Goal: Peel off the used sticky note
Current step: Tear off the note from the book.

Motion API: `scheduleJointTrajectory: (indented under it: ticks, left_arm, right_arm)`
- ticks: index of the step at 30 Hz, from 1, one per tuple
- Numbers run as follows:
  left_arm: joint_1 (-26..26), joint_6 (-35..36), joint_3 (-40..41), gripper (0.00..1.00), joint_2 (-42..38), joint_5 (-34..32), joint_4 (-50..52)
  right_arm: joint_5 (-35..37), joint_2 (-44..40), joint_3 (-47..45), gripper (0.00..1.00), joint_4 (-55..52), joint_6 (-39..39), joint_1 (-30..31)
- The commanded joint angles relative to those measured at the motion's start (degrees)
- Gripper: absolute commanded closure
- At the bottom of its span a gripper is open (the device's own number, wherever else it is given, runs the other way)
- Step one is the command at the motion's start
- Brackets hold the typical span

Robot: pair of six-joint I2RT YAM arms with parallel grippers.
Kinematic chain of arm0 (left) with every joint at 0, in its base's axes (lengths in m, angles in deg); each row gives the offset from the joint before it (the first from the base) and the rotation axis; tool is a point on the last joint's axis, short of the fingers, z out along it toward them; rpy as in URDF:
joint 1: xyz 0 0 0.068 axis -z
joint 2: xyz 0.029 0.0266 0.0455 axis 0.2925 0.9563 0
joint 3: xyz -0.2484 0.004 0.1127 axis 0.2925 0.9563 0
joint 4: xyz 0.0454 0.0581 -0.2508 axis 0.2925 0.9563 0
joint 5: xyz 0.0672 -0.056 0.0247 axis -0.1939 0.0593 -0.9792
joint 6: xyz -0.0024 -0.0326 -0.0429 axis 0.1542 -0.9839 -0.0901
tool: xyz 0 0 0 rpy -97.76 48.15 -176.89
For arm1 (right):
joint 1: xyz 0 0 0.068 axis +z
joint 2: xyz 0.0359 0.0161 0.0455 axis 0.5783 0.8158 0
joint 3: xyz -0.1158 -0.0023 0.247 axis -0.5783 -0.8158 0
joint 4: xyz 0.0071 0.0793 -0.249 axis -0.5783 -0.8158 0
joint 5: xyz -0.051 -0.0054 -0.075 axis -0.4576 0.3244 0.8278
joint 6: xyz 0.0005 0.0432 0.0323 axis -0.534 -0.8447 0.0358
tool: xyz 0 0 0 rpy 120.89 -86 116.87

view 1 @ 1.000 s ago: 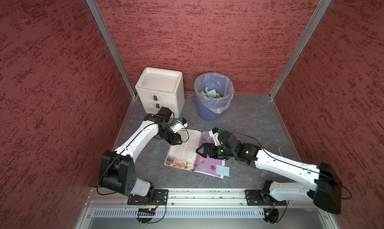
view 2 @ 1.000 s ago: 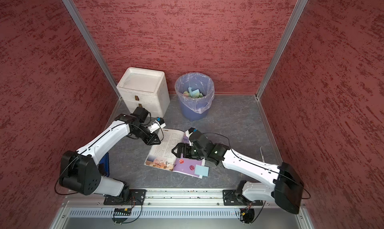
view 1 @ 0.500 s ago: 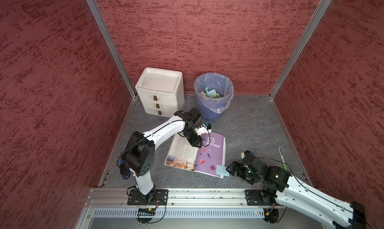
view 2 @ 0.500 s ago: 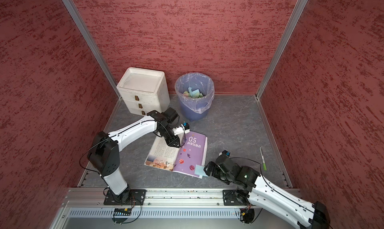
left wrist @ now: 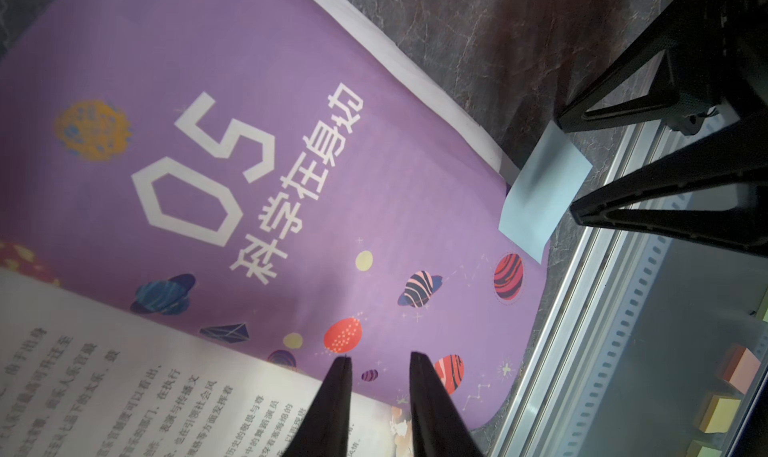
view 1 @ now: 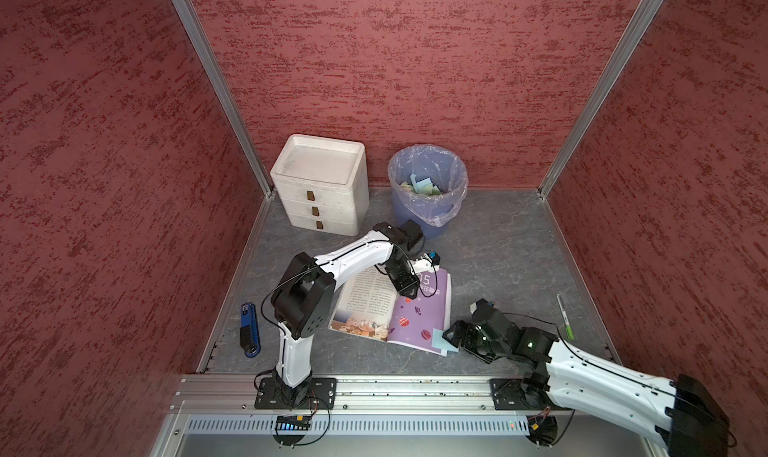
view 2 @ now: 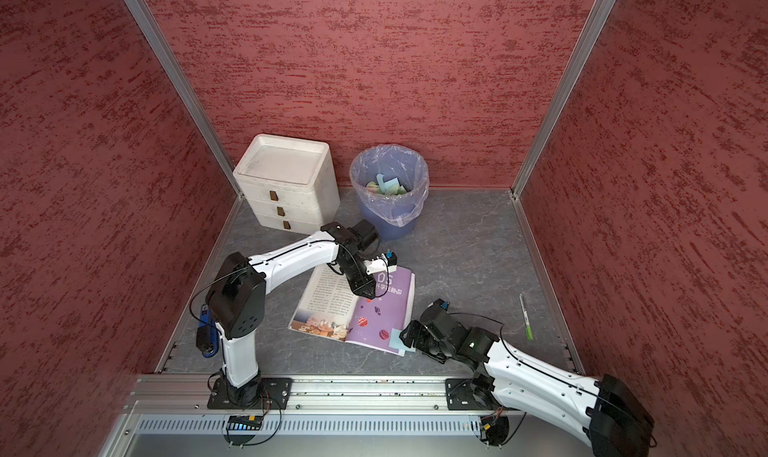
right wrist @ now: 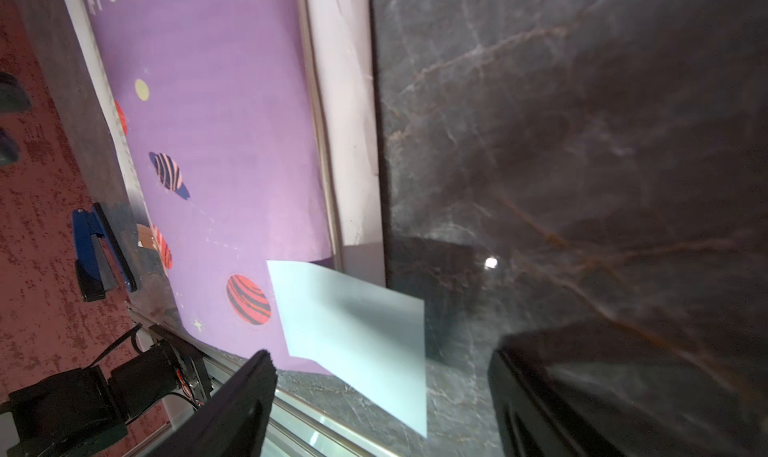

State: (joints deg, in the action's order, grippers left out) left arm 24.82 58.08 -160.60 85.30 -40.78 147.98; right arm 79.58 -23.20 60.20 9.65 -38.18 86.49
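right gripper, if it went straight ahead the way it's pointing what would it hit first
Most likely the light blue sticky note overhanging a corner of the open book: the right gripper, jaws open, frames it in the right wrist view. Height is unclear, so it might skim over it.

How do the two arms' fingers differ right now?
The left fingers stand nearly together; the right fingers are spread wide. The left fingers point at the middle of the open book; the right fingers flank the pale blue sticky note at the book's corner. Both pairs are black, tapered and hold nothing.
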Motion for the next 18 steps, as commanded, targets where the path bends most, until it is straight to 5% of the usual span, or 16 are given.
scheduleJointTrajectory:
  ticks: [1,18]
  left_arm:
    - [0.5,-0.5,-2.1,0.73,1.4,-1.5,-0.5]
    - [4.3,0.5,-11.3,0.73,11.1,-3.1,1.0]
  right_arm:
    - [2.6,0.6,-0.2,0.19,3.7,0.6,-0.5]
    - [-1.0,4.6,1.1,0.5,8.1,4.7,-0.6]
